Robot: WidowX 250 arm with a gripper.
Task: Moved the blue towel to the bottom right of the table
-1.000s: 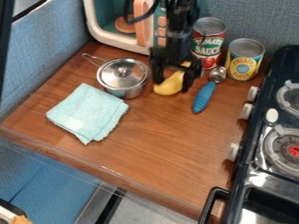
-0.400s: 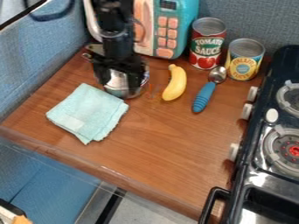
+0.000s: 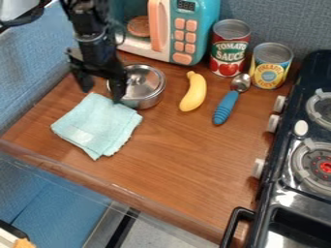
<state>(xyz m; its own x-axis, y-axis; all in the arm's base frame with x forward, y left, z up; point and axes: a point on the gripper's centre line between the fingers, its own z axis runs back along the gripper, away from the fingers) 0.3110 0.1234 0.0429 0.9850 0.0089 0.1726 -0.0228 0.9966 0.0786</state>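
Swinging left from the banana (image 3: 193, 92) past the lidded pot (image 3: 150, 86), the black gripper (image 3: 101, 93) now hangs at the upper edge of the blue towel (image 3: 97, 127), seemingly lined up for a grasp. Its fingers stand wide apart, holding nothing; whether one touches cloth, I cannot tell. The towel lies unmoved at the worktop's (image 3: 184, 155) left, its lower-right destination still ahead.

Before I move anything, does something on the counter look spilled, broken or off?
Nothing looks spilled or broken. Only the pale blue cloth towel on the brown wooden counter looks slightly untidy: its folded layers don't line up at the lower corner.
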